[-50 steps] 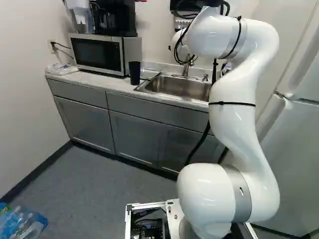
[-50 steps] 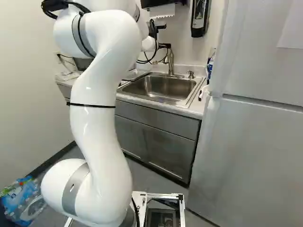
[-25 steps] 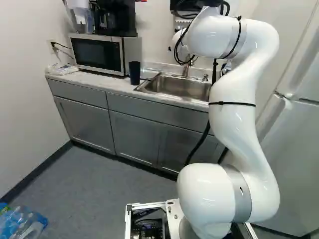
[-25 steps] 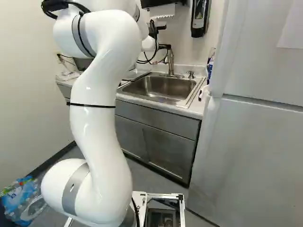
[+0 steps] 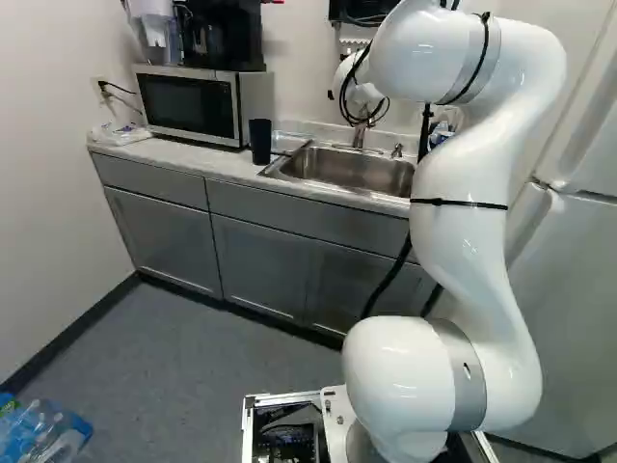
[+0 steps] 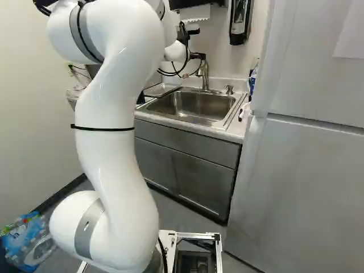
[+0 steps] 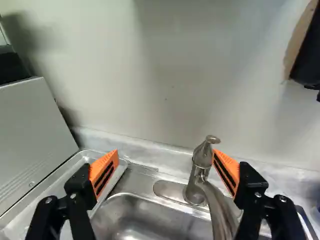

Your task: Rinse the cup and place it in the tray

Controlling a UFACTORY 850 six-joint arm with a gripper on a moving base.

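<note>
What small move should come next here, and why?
Probably ease the open fingers away from the faucet and toward the dark cup: they hold nothing, while the cup stands beside the microwave on the counter and would likely need gripping before any rinse.

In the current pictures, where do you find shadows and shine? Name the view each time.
Wrist view: soft-edged shadows on the wall, bright glints on the metal faucet and sink; left base view: light gleaming in the sink; right base view: small highlights on the glossy white arm.
</note>
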